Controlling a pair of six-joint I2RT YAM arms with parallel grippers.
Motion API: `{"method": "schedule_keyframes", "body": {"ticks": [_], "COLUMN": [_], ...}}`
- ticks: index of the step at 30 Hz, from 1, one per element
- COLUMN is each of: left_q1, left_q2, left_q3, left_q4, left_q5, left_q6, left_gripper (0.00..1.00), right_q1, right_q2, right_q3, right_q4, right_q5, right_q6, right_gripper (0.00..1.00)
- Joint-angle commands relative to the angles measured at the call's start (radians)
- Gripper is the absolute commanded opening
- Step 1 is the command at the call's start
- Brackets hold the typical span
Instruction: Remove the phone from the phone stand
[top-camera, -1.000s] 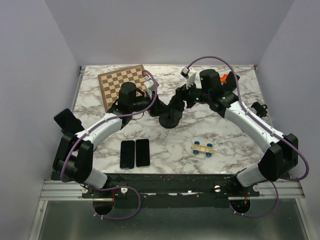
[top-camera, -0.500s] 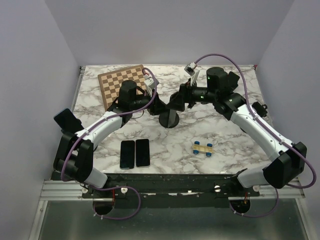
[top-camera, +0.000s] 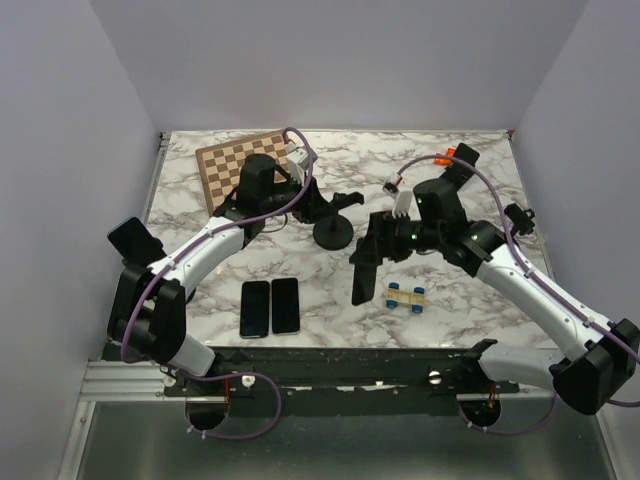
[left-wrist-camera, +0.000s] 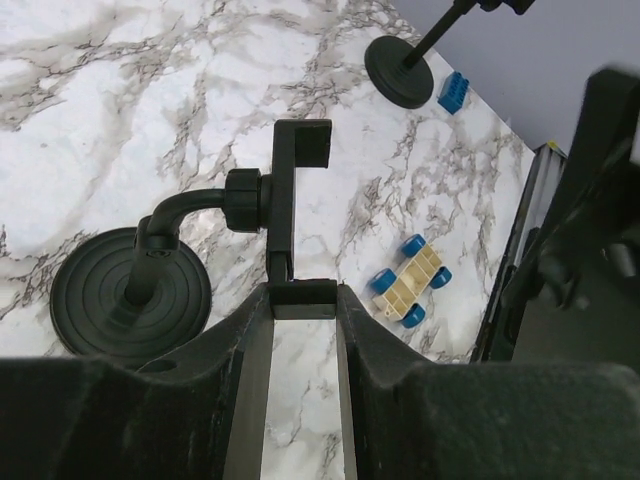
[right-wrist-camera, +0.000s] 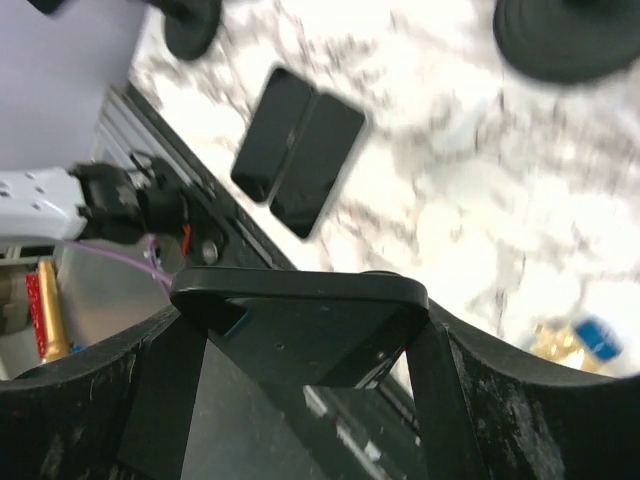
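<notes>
Black phone (right-wrist-camera: 300, 320) sits pinched edge to edge in my right claw (top-camera: 385, 240), clear of the phone stand (top-camera: 333, 218), hanging over the marble table (top-camera: 325, 270) near the toy car (top-camera: 407, 296). My left claw (left-wrist-camera: 304, 300) nips the stand's lower clip. Slick edges could let the phone slip, and a drop would hit the marble.
</notes>
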Motion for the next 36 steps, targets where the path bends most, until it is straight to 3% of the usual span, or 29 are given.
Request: {"method": "schedule_keyframes", "body": {"ticks": [1, 5, 11, 20, 26, 36], "left_q1": [0.01, 0.01, 0.01, 0.01, 0.01, 0.01], "left_q2": [0.007, -0.008, -0.092, -0.372, -0.474, -0.531], "left_q3": [0.039, 0.046, 0.04, -0.068, -0.109, -0.12], "left_q4": [-0.068, -0.101, -0.152, -0.124, -0.107, -0.087], "left_q5": [-0.068, -0.104, -0.189, -0.507, -0.607, -0.636], "left_q6": [-0.025, -0.018, 0.019, 0.078, 0.104, 0.109], "left_gripper": [0.43, 0.59, 0.73, 0.75, 0.75, 0.74], "right_q1": [0.033, 0.087, 0.196, 0.32, 0.397, 0.446], "right_q2": [-0.048, 0.01, 0.216, 0.503, 0.663, 0.739], "right_q3": [-0.182, -0.263, -0.23, -0.039, 0.157, 0.142], "right_q4": [0.081, 0.2, 0.261, 0.182, -0.025, -0.015], "right_q5": [0.026, 0.057, 0.137, 0.404, 0.694, 0.749], "right_q6": [0.149, 0.239, 0.327, 0.461, 0.497, 0.568], "right_gripper": [0.01, 0.01, 0.01, 0.01, 0.01, 0.09]}}
